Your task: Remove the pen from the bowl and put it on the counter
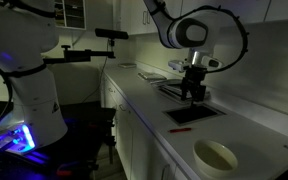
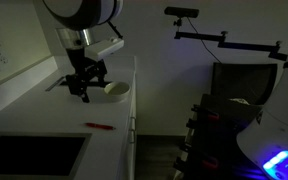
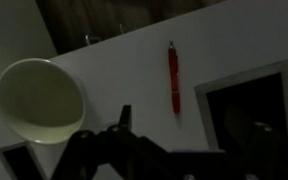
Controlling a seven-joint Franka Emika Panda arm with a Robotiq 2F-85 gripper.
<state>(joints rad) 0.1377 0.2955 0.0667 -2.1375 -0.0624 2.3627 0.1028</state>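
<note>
In an exterior view one pen [image 1: 180, 129] lies flat on the counter [image 1: 154, 105], outside the one bowl [image 1: 216, 156]. In an exterior view the pen [image 2: 97, 126] runs sideways, apart from the bowl [image 2: 116, 89]. In the wrist view we see the pen [image 3: 173, 78] point up and down, right of the bowl [image 3: 39, 100]. The end effector [image 2: 84, 94] is apart.

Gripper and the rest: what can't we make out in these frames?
- gripper: wrist view, a dark mass cut by the bottom edge; small and dim in both exterior views. Open or shut: open.
- bowl: wrist view, lower rim merges into the dark gripper.
- pen: tiny in both exterior views; which end is the tip is unclear.
- inset: wrist view, lower part lost in the dark at the bottom edge.
</note>
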